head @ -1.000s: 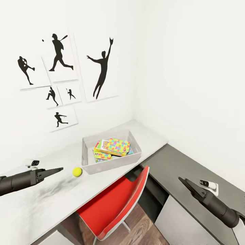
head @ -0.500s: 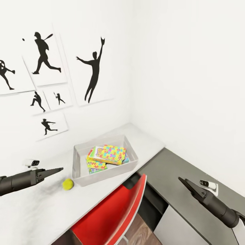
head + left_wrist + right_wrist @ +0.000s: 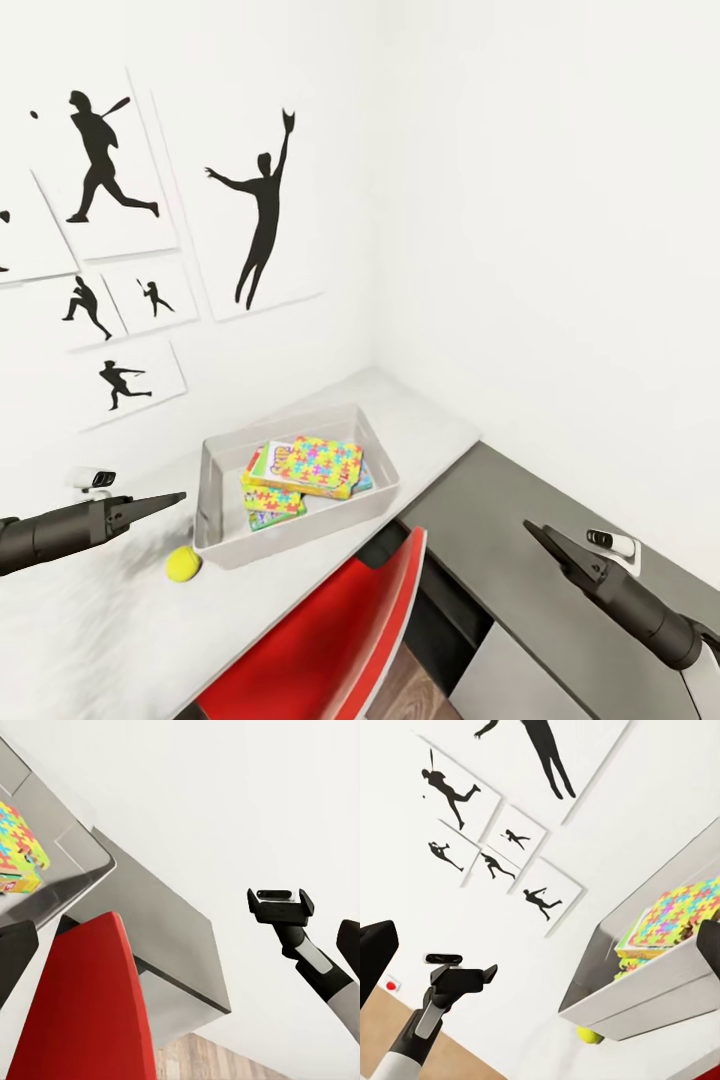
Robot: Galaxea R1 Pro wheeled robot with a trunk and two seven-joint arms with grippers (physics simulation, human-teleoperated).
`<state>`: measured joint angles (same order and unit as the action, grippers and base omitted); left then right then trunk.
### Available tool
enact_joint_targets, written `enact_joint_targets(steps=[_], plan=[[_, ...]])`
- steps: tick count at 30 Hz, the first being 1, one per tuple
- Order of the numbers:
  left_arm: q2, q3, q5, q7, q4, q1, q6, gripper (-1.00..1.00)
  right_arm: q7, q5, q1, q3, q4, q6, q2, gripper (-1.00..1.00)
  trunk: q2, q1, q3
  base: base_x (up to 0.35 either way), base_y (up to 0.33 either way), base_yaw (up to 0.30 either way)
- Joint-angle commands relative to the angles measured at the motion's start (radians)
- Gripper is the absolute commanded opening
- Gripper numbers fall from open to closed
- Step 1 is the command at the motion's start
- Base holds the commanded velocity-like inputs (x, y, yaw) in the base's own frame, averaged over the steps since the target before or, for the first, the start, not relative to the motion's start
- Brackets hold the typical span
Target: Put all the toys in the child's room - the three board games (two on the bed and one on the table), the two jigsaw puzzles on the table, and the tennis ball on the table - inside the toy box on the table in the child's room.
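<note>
While the tennis ball (image 3: 182, 564) lies on the table (image 3: 90, 640) just beside the toy box (image 3: 225, 535), which already holds a jigsaw puzzle (image 3: 320, 466), fetching that ball seems the step in hand. The left gripper (image 3: 170, 499), fingers wide open and empty, would need to descend; the right gripper (image 3: 535, 530) looks likewise wide open. The right wrist view shows a red wall button (image 3: 391, 985).

white walls with black silhouette pictures (image 3: 262, 215), a red chair (image 3: 330, 640), dark-grey-topped cabinet (image 3: 540, 570), wood-plank floor (image 3: 425, 690)
</note>
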<state>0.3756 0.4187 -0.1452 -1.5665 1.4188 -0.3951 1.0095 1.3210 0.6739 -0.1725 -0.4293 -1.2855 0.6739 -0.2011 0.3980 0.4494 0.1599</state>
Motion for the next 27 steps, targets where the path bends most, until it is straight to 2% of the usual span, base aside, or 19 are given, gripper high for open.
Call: enact_joint_targets(steps=[1,13,27], plan=[[0.000,0.000,0.001,-0.004,0.000,-0.001,0.011,1.00,0.001,0.003,-0.001,0.000,0.000,0.009,0.000,1.00,0.002,0.001,0.002,0.009,-0.006,-0.076],[0.000,0.000,0.001,-0.004,0.000,-0.001,0.011,1.00,0.000,0.000,-0.001,0.001,0.000,0.007,0.000,1.00,0.002,0.001,0.000,0.002,0.060,-0.021],[0.000,0.000,0.001,-0.004,0.000,0.000,0.011,1.00,0.001,-0.001,-0.001,0.001,0.000,0.007,0.000,1.00,0.002,0.001,0.000,0.000,0.004,0.000]])
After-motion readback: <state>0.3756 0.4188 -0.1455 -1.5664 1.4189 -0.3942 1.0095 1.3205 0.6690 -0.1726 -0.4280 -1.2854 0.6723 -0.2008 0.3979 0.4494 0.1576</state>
